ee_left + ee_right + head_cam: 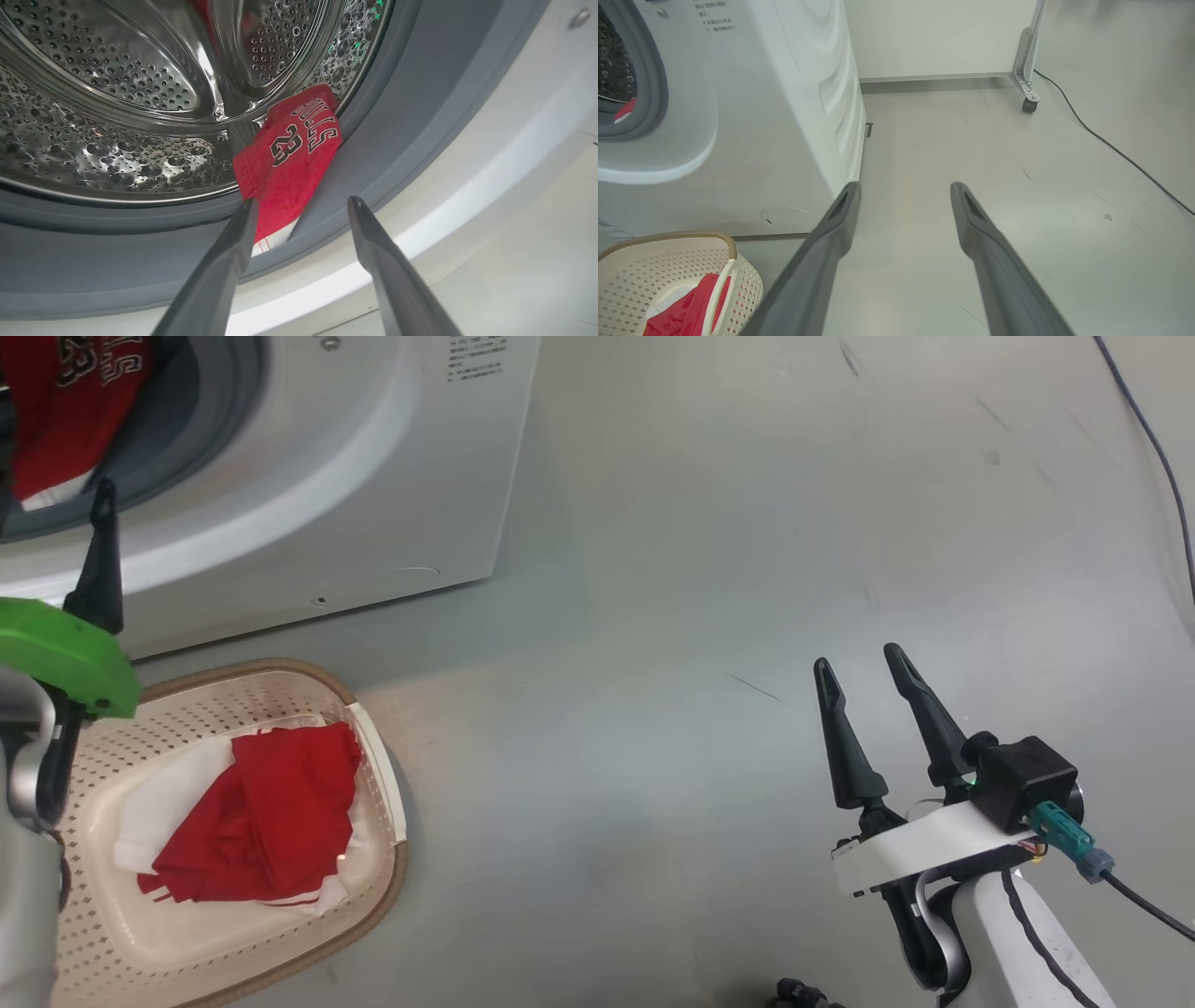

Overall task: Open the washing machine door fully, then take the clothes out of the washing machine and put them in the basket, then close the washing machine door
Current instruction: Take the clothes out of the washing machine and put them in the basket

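Progress, partial: one red jersey (pixel 271 812) lay in the basket (pixel 397 873) just before the washing machine (pixel 327 504). A second jersey (pixel 289 154) sat at the machine's mouth, where my left hand (pixel 302 199) was spread and empty. My right hand (pixel 857 656) was spread and empty, well right of the machine. Outstanding, by my judgement: second jersey, door closing.

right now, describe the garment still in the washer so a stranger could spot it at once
Start at the big white washing machine and find its grey rubber-ringed mouth. At the mouth's lower rim, a red jersey drapes out of the steel drum onto that ring. Unlike the red garment lying in the cream basket, it shows the dark number 23 with lettering.
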Robot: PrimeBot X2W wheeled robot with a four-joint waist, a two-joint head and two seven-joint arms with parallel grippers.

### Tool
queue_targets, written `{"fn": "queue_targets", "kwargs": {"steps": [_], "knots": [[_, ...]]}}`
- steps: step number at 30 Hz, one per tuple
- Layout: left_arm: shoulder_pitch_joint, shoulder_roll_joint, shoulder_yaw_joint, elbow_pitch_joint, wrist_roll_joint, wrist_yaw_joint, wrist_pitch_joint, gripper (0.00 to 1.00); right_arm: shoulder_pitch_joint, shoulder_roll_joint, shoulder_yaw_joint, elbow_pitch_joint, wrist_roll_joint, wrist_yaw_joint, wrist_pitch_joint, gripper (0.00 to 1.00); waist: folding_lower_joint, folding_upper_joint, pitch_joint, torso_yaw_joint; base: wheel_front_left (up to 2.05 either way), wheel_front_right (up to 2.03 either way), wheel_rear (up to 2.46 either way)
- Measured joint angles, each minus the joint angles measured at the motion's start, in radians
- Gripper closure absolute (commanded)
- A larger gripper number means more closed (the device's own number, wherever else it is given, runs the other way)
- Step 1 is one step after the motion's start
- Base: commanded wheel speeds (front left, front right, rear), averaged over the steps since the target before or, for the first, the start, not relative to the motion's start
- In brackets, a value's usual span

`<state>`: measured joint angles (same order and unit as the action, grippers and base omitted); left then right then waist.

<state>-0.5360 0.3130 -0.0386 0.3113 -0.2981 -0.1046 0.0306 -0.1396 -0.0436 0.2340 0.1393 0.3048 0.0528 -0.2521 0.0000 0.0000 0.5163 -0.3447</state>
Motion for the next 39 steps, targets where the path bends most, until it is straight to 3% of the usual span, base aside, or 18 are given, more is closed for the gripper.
{"fn": "queue_targets", "kwargs": {"steps": [10, 39], "knots": [[-0.125, 0.023, -0.011, 0.074, -0.022, -0.006, 0.105, 0.00, -0.021, 0.002, 0.009, -0.009, 0.035, -0.013, 0.000, 0.00, 0.0000, 0.0000, 0.042, -0.061, 0.00, 0.00, 0.00], [-0.381, 0.075, -0.058, 0.285, -0.014, -0.015, 0.281, 0.00, -0.059, 0.004, 0.072, -0.021, 0.075, -0.047, 0.000, 0.00, 0.0000, 0.0001, 0.098, -0.106, 0.00, 0.00, 0.00]]}}
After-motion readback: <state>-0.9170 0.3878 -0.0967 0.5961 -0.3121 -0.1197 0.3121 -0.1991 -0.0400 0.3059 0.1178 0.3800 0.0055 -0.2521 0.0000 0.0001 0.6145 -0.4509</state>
